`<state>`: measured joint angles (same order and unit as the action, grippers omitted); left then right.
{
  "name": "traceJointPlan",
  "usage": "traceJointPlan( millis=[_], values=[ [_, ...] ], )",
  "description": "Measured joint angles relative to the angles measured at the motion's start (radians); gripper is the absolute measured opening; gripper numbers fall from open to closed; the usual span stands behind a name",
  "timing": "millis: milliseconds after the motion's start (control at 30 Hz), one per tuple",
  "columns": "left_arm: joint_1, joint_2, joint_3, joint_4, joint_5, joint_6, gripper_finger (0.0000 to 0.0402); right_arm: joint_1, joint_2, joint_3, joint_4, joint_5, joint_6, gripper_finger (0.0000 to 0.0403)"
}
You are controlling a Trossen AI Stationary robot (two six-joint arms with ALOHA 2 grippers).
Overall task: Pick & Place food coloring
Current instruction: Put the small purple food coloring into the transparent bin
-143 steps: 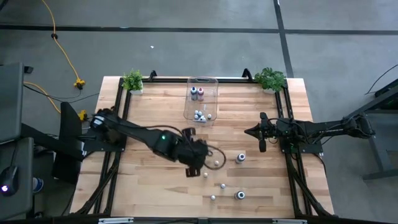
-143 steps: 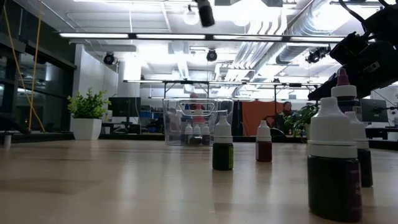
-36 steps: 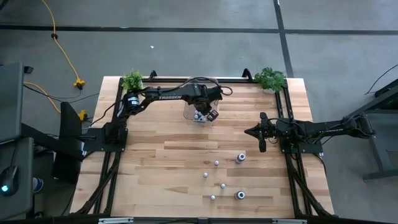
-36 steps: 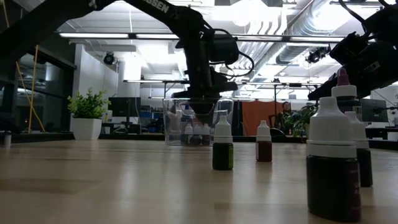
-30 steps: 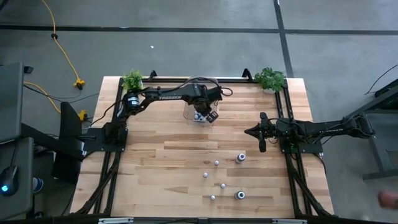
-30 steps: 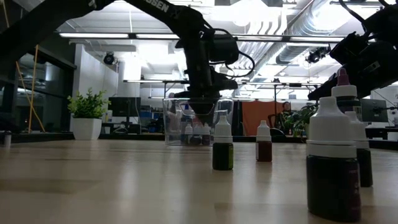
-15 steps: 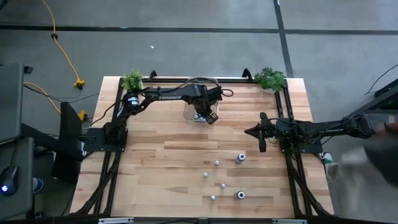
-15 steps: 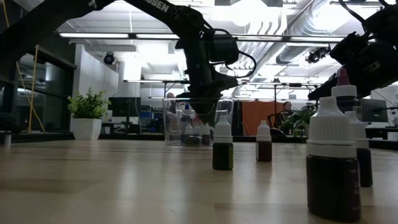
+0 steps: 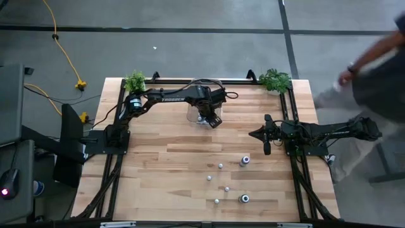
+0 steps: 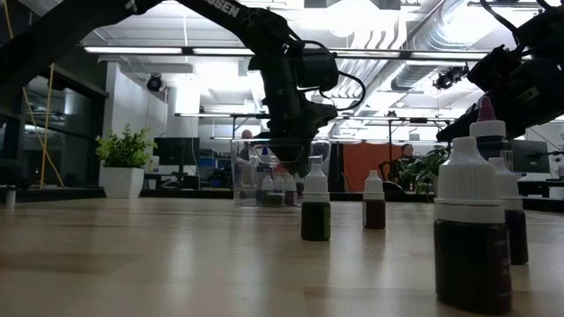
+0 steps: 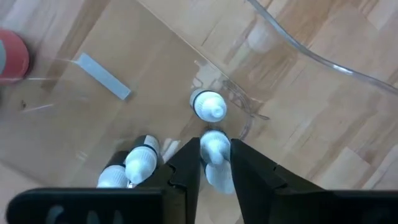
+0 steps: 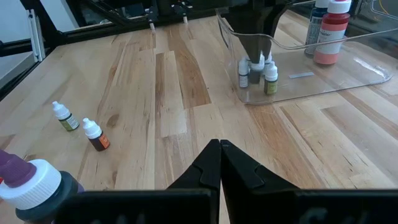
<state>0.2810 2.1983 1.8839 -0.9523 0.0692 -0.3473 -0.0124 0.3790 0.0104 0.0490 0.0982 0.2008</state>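
The clear bin (image 9: 205,98) stands at the table's far middle. My left gripper (image 11: 214,163) points down into its near end, shut on one small white-capped food coloring bottle (image 11: 214,149). Other small bottles stand beside it in the bin (image 11: 209,106) (image 11: 142,159), and larger ones stand at its far end (image 12: 326,31). Several small bottles stand loose on the near right part of the table (image 9: 244,161) (image 9: 216,201). My right gripper (image 12: 219,146) is shut on nothing and waits at the right side (image 9: 266,147). My left gripper has the bottle's white cap (image 11: 214,142) between its two fingers (image 11: 189,165), which come from above and point steeply down. The bottle stands roughly upright inside the bin. I cannot tell whether its base rests on the bin's floor.
Two small potted plants (image 9: 134,82) (image 9: 274,80) stand at the far corners. A dark frame rail (image 9: 202,80) runs along the far edge. A person (image 9: 380,57) moves past beyond the table's right side. Bare wood lies on the left and near left.
My left gripper has stayed over the bin's near end and turned a little at the wrist. A person has come into view beyond the table's right edge.
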Motion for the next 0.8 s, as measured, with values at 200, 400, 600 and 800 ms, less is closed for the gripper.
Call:
traceJointPlan(
  millis=[200,400,600,800],
  values=[
    [0.0,0.0,0.0,0.0,-0.029,0.003,0.0095,0.0,0.0,0.0,0.0,0.0,0.0,0.0],
    [0.0,0.0,0.0,0.009,-0.06,0.007,0.0097,0.0,0.0,0.0,0.0,0.0,0.0,0.0],
    [0.0,-0.002,0.0,0.006,-0.056,0.01,0.0097,0.0,0.0,0.0,0.0,0.0,0.0,0.0],
    [0.0,-0.002,0.0,-0.002,-0.051,0.01,0.0097,0.0,0.0,0.0,0.0,0.0,0.0,0.0]
  ],
)
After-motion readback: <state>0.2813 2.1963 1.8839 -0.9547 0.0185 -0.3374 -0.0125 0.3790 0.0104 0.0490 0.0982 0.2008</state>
